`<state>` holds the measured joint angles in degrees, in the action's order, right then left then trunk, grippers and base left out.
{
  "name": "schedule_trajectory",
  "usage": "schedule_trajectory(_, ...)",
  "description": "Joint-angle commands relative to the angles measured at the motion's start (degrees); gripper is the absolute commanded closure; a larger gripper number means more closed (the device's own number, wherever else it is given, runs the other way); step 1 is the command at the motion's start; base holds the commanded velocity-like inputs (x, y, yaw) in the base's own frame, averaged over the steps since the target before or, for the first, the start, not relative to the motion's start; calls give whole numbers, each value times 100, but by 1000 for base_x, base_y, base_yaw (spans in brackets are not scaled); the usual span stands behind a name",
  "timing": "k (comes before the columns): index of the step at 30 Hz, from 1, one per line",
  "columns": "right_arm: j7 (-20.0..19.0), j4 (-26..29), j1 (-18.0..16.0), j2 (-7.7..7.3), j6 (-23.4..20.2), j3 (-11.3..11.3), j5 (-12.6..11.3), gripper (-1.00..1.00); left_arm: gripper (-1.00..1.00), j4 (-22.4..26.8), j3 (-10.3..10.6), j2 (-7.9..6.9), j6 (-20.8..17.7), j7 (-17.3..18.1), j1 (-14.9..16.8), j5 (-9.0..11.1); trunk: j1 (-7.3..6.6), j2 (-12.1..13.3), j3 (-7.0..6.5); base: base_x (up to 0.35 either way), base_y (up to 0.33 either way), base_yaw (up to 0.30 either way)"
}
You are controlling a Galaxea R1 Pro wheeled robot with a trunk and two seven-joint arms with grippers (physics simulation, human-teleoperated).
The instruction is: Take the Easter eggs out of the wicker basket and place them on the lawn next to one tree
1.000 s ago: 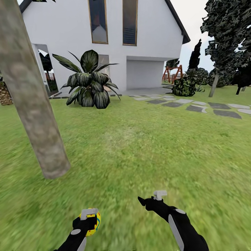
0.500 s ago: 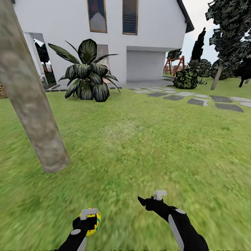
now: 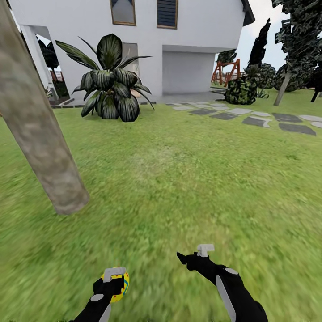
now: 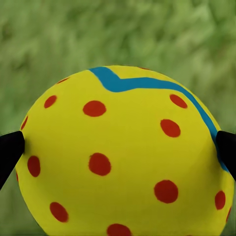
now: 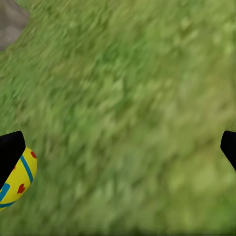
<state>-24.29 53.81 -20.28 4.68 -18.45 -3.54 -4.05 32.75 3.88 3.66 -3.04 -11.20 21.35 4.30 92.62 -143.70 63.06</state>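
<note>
- our view has tilted down over the last second; the whole view shifted, the house (image 3: 192, 40) slid up, and the drop spot is near
- left gripper (image 3: 114, 273) is clamped on an egg (image 4: 120, 152), short of the trunk's base, above the lawn (image 3: 188, 179)
- egg's yellow with red dots and a blue zigzag band
- right gripper (image 3: 192, 255) is spread apart, holding nothing

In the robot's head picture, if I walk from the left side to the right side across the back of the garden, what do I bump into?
Tree trunk → big leafy plant → grey stepping stones → dark tree at the far right.
</note>
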Motion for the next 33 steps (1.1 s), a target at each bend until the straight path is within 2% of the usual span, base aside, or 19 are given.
schedule_trajectory(1,-25,7,-2,7,-53,-23,-43,-100,100,12,40,-6,-30,-49,1,44,1,-4,28,0,0,0)
schedule_trajectory(28,-29,6,-2,7,-53,-23,-43,-100,100,12,41,-14,-30,-49,-1,53,71,-40,626,0,0,0)
schedule_trajectory(33,-31,6,-2,7,-53,-23,-43,-100,100,20,40,-14,-30,-49,-3,59,73,-41,648,0,0,0)
